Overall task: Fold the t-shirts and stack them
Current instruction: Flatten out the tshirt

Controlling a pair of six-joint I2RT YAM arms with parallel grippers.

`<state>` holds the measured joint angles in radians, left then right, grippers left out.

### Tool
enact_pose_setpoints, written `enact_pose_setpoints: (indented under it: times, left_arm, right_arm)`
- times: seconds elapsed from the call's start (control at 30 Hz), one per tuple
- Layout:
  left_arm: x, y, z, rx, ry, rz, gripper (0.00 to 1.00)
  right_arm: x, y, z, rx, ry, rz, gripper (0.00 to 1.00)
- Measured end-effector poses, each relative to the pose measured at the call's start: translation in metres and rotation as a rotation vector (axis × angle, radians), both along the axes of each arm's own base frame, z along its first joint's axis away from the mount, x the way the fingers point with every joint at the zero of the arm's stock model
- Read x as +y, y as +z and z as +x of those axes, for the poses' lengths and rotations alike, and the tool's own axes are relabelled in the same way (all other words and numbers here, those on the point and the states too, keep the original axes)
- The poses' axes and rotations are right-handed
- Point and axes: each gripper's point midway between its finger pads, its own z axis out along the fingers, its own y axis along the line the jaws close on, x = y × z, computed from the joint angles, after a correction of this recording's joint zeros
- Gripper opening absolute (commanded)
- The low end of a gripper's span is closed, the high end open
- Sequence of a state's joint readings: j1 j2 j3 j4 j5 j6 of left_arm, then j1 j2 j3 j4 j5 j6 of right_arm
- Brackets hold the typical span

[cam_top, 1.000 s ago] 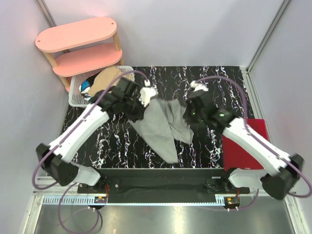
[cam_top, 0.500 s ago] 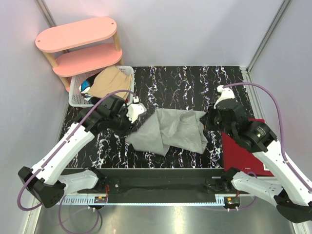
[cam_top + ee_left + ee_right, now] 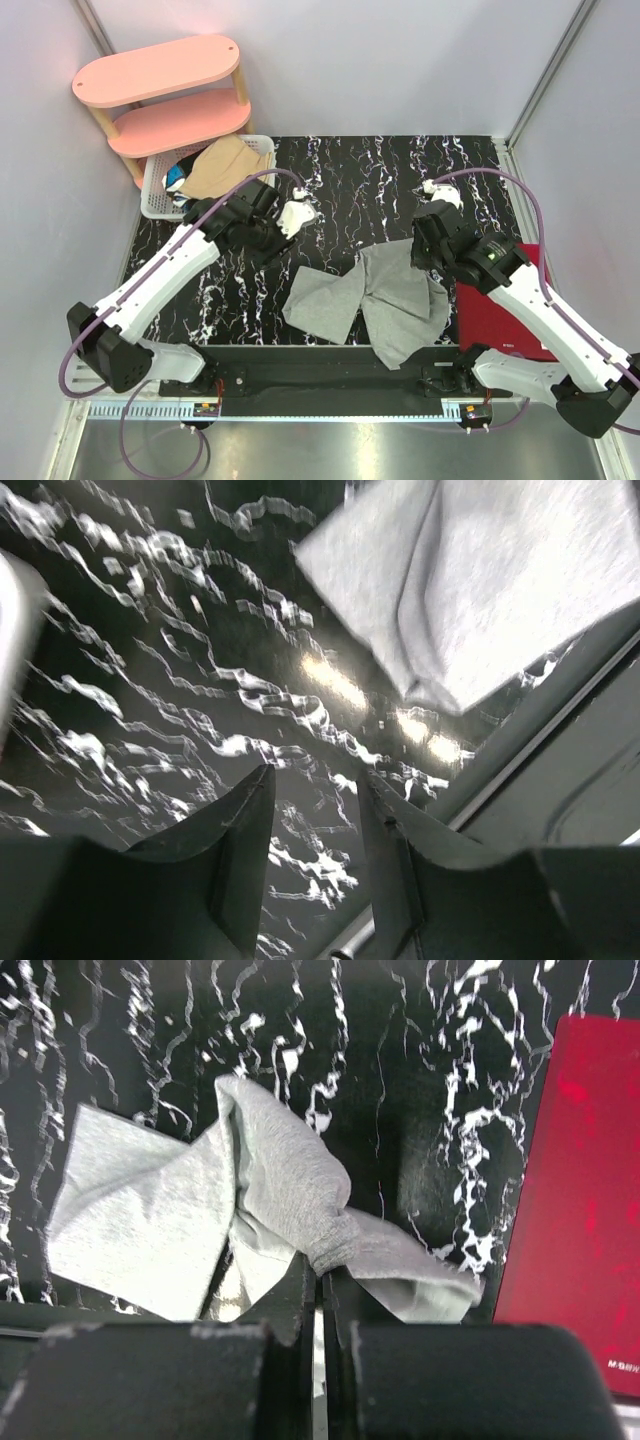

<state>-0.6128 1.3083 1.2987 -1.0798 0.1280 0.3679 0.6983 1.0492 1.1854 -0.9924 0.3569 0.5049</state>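
A light grey t-shirt (image 3: 375, 300) lies crumpled on the black marbled table (image 3: 350, 170) near its front edge. My right gripper (image 3: 420, 258) is shut on a bunched fold of it at the shirt's right upper part; the right wrist view shows the fold (image 3: 325, 1245) pinched at the fingertips of my right gripper (image 3: 322, 1278). My left gripper (image 3: 290, 222) hovers up and left of the shirt, apart from it. In the left wrist view the left gripper (image 3: 315, 800) stands open with only table between its fingers, and the grey t-shirt (image 3: 480, 590) shows at the top right.
A white lattice basket (image 3: 155, 200) at the back left holds a tan t-shirt (image 3: 225, 165) and darker ones (image 3: 178, 180). Behind it stands a pink two-tier shelf (image 3: 160, 75). A flat red item (image 3: 500, 300) lies at the table's right edge, beside the right arm.
The left gripper let go of the grey t-shirt, opened and sank a little. The right gripper carried the shirt toward the front right, where it now drapes on the table.
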Motion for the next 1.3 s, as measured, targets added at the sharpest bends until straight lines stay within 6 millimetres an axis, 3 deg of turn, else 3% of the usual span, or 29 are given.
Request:
enact_pose_setpoints:
  times: [0.17,0.4,0.5,0.63,0.8,1.0,1.3]
  left_arm:
    - [-0.041,0.015,-0.001,-0.037,-0.11,-0.046,0.42]
    - [-0.105,-0.039,-0.049,0.094,-0.351,0.062,0.46]
    - [-0.117,-0.053,-0.067,0.121,-0.413,0.101,0.48]
    - [-0.127,-0.056,-0.086,0.131,-0.463,0.108,0.52]
    - [-0.133,-0.066,-0.098,0.156,-0.469,0.126,0.68]
    - [-0.146,-0.096,-0.093,0.153,-0.434,0.188,0.7]
    - [-0.166,-0.151,-0.077,0.075,-0.364,0.295,0.68]
  right_arm:
    - [-0.006,0.022,0.01,-0.072,-0.015,-0.023,0.0]
    - [-0.026,0.032,0.037,-0.131,-0.098,-0.18,0.0]
    - [-0.035,0.029,0.058,-0.114,-0.152,-0.217,0.0]
    - [-0.057,0.022,0.082,-0.092,-0.24,-0.243,0.0]
    - [-0.06,0.032,0.096,-0.113,-0.269,-0.231,0.0]
    - [-0.057,0.039,0.102,-0.137,-0.273,-0.202,0.0]
    - [-0.044,0.025,0.105,-0.098,-0.245,-0.147,0.0]
